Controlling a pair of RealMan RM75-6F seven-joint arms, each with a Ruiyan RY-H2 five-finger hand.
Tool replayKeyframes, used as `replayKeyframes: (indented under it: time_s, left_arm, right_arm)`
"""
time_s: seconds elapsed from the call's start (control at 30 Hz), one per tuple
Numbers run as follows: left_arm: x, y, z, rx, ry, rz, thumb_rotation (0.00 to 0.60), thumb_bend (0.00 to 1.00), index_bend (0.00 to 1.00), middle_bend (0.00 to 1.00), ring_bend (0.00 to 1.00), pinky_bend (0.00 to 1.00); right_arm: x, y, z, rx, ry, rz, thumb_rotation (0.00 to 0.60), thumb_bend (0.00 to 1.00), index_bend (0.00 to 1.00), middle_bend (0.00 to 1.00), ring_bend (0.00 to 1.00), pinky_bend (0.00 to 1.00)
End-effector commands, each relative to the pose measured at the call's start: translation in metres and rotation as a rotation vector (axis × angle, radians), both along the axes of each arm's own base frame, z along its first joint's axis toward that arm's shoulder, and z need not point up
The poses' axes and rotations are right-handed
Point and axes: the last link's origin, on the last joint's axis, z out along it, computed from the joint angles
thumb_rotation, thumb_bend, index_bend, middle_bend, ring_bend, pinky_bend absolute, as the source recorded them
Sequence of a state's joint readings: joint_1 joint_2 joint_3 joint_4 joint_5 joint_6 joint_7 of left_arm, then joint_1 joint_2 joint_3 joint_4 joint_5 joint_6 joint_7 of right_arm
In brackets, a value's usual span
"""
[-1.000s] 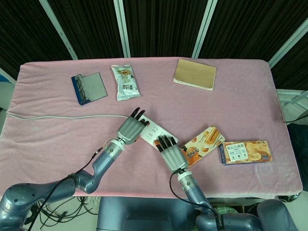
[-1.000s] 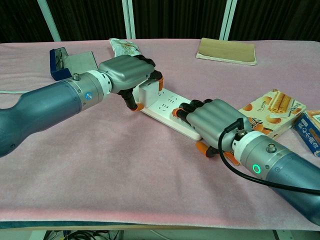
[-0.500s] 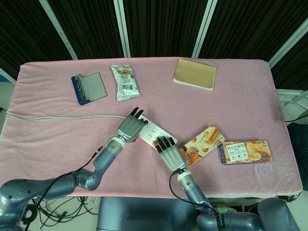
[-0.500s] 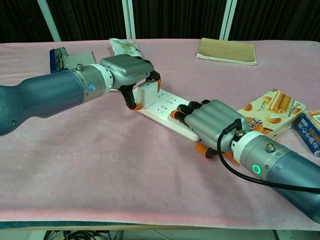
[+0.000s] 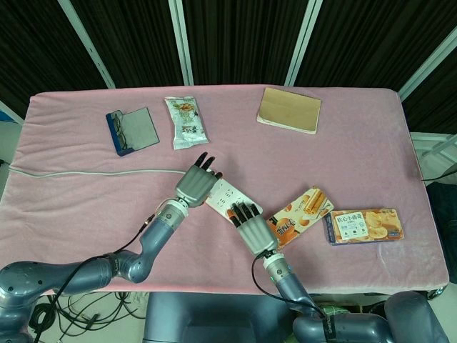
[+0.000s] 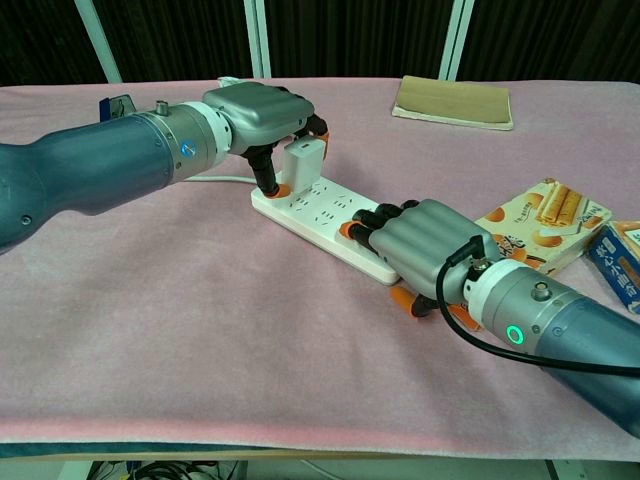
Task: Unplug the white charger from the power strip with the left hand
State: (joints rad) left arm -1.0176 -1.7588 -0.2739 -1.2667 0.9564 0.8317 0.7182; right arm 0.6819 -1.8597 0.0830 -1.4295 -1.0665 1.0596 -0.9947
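Note:
The white power strip (image 6: 322,214) lies slantwise on the pink cloth, also seen in the head view (image 5: 227,194). My left hand (image 6: 262,112) grips the white charger (image 6: 303,159) between thumb and fingers. The charger is lifted just above the strip's far end, and a gap shows under it. In the head view my left hand (image 5: 196,184) covers the charger. My right hand (image 6: 420,243) rests palm down on the strip's near end, fingers curled over it; the head view shows it at the strip's lower right (image 5: 251,226).
The strip's grey cable (image 5: 93,172) runs left to the table edge. At the back lie a blue case with glasses (image 5: 132,131), a snack packet (image 5: 186,122) and a tan pad (image 5: 289,109). Two biscuit boxes (image 5: 303,213) (image 5: 364,226) lie right of my right hand.
My left hand has risen and drawn back with the charger, which now stands clear of the strip's sockets. The strip's far end shifted slightly left. My right hand stayed pressed on the near end.

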Motion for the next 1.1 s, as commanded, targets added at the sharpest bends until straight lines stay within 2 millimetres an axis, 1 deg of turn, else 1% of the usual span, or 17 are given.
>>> replayKeyframes:
  time_s: [0.03, 0.2, 0.33, 0.53, 0.63, 0.87, 0.93, 1.03, 1.1]
  left_arm:
    - [0.0, -0.002, 0.002, 0.012, -0.005, -0.032, 0.6, 0.62, 0.53, 0.46, 0.06, 0.0]
    - [0.004, -0.004, 0.011, 0.067, -0.12, -0.089, 0.6, 0.63, 0.53, 0.46, 0.06, 0.0]
    - [-0.001, -0.005, 0.022, 0.068, -0.154, -0.111, 0.6, 0.63, 0.52, 0.46, 0.06, 0.0]
    - [-0.028, -0.017, 0.049, 0.048, -0.072, -0.082, 0.6, 0.62, 0.51, 0.45, 0.06, 0.0]
    - [-0.048, -0.026, 0.061, 0.052, -0.016, -0.071, 0.6, 0.61, 0.51, 0.45, 0.06, 0.0]
    - [-0.087, -0.042, 0.073, 0.051, 0.068, -0.048, 0.6, 0.61, 0.51, 0.44, 0.06, 0.0]
    - [-0.096, -0.046, 0.074, 0.057, 0.096, -0.06, 0.6, 0.61, 0.5, 0.44, 0.06, 0.0]
    - [-0.111, -0.051, 0.074, 0.069, 0.162, -0.099, 0.6, 0.61, 0.5, 0.43, 0.05, 0.0]
    - [-0.117, -0.053, 0.072, 0.074, 0.198, -0.119, 0.6, 0.61, 0.5, 0.43, 0.05, 0.0]
  right_arm:
    - [0.0, 0.0, 0.001, -0.002, 0.002, 0.0, 0.6, 0.4, 0.2, 0.12, 0.09, 0.17]
    - [0.0, -0.001, 0.003, -0.02, 0.0, 0.001, 0.6, 0.4, 0.2, 0.12, 0.09, 0.17]
    - [0.001, -0.002, 0.005, -0.037, -0.018, -0.005, 0.6, 0.4, 0.2, 0.12, 0.09, 0.17]
    - [0.007, -0.003, 0.007, -0.053, -0.057, -0.002, 0.6, 0.4, 0.18, 0.11, 0.08, 0.17]
    - [0.012, -0.005, 0.011, -0.072, -0.099, 0.0, 0.6, 0.4, 0.15, 0.1, 0.08, 0.17]
    - [0.022, -0.008, 0.026, -0.097, -0.169, -0.008, 0.6, 0.39, 0.11, 0.07, 0.05, 0.17]
    - [0.023, -0.009, 0.035, -0.105, -0.183, -0.022, 0.6, 0.37, 0.09, 0.05, 0.05, 0.17]
    - [0.026, -0.013, 0.056, -0.15, -0.215, -0.026, 0.6, 0.37, 0.08, 0.04, 0.05, 0.17]
    - [0.026, -0.017, 0.069, -0.181, -0.245, -0.034, 0.6, 0.37, 0.08, 0.04, 0.05, 0.17]
